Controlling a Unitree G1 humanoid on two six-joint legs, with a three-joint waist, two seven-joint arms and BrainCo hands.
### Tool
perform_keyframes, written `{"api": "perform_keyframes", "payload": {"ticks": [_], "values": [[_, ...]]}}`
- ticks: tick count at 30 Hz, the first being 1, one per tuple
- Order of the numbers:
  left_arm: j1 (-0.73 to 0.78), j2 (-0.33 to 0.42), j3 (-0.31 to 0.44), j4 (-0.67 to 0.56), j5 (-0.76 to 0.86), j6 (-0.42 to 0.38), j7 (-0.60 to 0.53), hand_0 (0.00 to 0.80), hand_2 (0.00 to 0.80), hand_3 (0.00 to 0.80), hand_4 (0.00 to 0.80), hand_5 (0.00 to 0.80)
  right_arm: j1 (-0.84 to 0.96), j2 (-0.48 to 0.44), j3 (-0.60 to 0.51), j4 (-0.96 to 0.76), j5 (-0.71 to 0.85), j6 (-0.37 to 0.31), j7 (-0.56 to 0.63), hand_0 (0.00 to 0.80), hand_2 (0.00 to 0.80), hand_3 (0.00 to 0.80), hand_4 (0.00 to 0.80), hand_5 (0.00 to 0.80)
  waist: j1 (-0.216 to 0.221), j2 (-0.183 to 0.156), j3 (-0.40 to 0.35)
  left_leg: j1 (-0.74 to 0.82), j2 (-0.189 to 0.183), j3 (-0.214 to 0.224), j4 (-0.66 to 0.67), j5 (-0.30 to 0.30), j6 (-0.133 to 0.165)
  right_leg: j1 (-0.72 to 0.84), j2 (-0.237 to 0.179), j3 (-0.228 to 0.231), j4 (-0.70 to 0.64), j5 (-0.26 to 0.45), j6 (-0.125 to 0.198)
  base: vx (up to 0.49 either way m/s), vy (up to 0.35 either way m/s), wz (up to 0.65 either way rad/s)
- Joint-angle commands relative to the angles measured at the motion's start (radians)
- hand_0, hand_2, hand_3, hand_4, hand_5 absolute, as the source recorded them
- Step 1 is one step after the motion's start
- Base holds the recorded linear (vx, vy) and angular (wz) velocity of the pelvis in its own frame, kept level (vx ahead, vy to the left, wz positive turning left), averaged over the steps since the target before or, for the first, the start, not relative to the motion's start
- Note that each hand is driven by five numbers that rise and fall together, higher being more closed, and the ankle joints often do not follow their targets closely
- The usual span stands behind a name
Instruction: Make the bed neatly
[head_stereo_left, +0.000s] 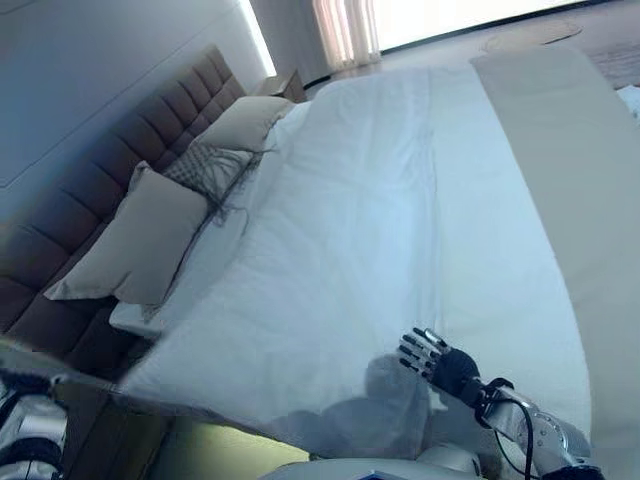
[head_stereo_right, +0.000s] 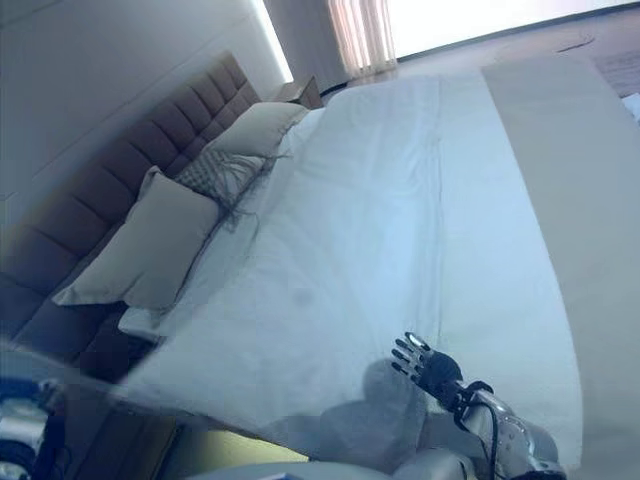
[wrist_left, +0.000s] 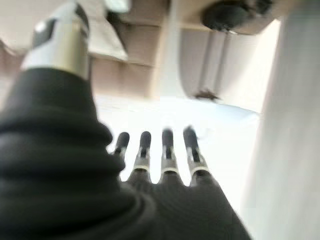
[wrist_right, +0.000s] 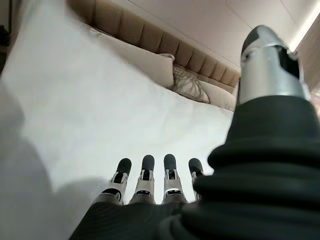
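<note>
A white duvet (head_stereo_left: 370, 230) lies spread across the bed, mostly smooth, with soft creases running lengthwise. A beige runner (head_stereo_left: 570, 180) covers the foot end. Against the brown tufted headboard (head_stereo_left: 150, 130) lean a large beige pillow (head_stereo_left: 140, 240), a patterned cushion (head_stereo_left: 205, 170) and a second beige pillow (head_stereo_left: 245, 120). My right hand (head_stereo_left: 440, 362) is open with straight fingers (wrist_right: 145, 185) over the duvet by its near edge, holding nothing. My left hand (wrist_left: 165, 160) shows at the lower left edge of both eye views and in the left wrist view, fingers straight and empty, with a white surface past them.
A wooden nightstand (head_stereo_left: 285, 85) stands beyond the far end of the headboard. Curtains (head_stereo_left: 345, 30) hang at a bright window behind the bed. The near edge of the duvet (head_stereo_left: 200, 400) hangs over the bed's side.
</note>
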Motion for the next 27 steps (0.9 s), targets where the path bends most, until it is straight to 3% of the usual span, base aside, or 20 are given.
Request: {"api": "perform_keyframes", "payload": {"ticks": [1, 6, 11, 14, 20, 27], "values": [[-0.026, 0.079, 0.123, 0.011, -0.036, -0.083, 0.075, 0.0, 0.0, 0.0, 0.0, 0.0, -0.06, 0.119, -0.011, -0.052, 0.049, -0.054, 0.022, 0.0, 0.0, 0.0, 0.0, 0.0, 0.029, -0.077, 0.018, -0.027, -0.059, -0.041, -0.013, 0.033, 0.052, 0.181, -0.02, -0.022, -0.453, 0.466, 0.091, -0.022, -0.026, 0.17], [-0.018, 0.005, 0.13, 0.011, -0.088, -0.201, 0.063, 0.0, 0.0, 0.0, 0.0, 0.0, -0.071, 0.133, 0.017, -0.04, 0.053, -0.075, 0.021, 0.0, 0.0, 0.0, 0.0, 0.0, 0.035, -0.08, 0.02, -0.03, -0.057, -0.045, -0.004, 0.03, 0.051, 0.181, -0.02, -0.028, -0.445, 0.448, 0.087, -0.013, -0.027, 0.07], [0.01, -0.107, 0.098, 0.007, -0.09, -0.259, 0.079, 0.0, 0.0, 0.0, 0.0, 0.0, -0.088, 0.152, 0.03, -0.037, 0.047, -0.091, 0.008, 0.0, 0.0, 0.0, 0.0, 0.0, 0.041, -0.081, 0.022, -0.035, -0.053, -0.05, 0.0, 0.029, 0.048, 0.177, -0.014, -0.023, -0.447, 0.436, 0.082, -0.006, -0.041, -0.01], [0.028, -0.169, 0.083, -0.007, -0.118, -0.355, 0.062, 0.0, 0.0, 0.0, 0.0, 0.0, -0.096, 0.165, 0.033, -0.027, 0.029, -0.119, 0.004, 0.0, 0.0, 0.0, 0.0, 0.0, 0.046, -0.088, 0.025, -0.037, -0.048, -0.051, 0.001, 0.027, 0.046, 0.18, -0.007, -0.022, -0.454, 0.428, 0.079, -0.015, -0.077, -0.05], [0.068, -0.303, 0.052, -0.122, -0.207, -0.522, -0.055, 0.0, 0.0, 0.0, 0.0, 0.0, -0.091, 0.195, 0.028, 0.002, -0.093, -0.23, 0.02, 0.0, 0.0, 0.0, 0.0, 0.0, 0.069, -0.119, 0.036, -0.044, -0.029, -0.048, 0.011, 0.017, 0.043, 0.183, 0.0, -0.027, -0.467, 0.424, 0.075, -0.044, -0.138, 0.01], [0.087, -0.402, 0.021, -0.209, -0.427, -0.606, -0.273, 0.0, 0.0, 0.0, 0.0, 0.0, -0.091, 0.224, 0.02, 0.058, -0.169, -0.353, 0.039, 0.0, 0.0, 0.0, 0.0, 0.0, 0.077, -0.157, 0.048, -0.042, 0.003, -0.023, 0.024, 0.007, 0.038, 0.192, 0.026, -0.042, -0.484, 0.418, 0.067, -0.042, -0.176, -0.04]]}}
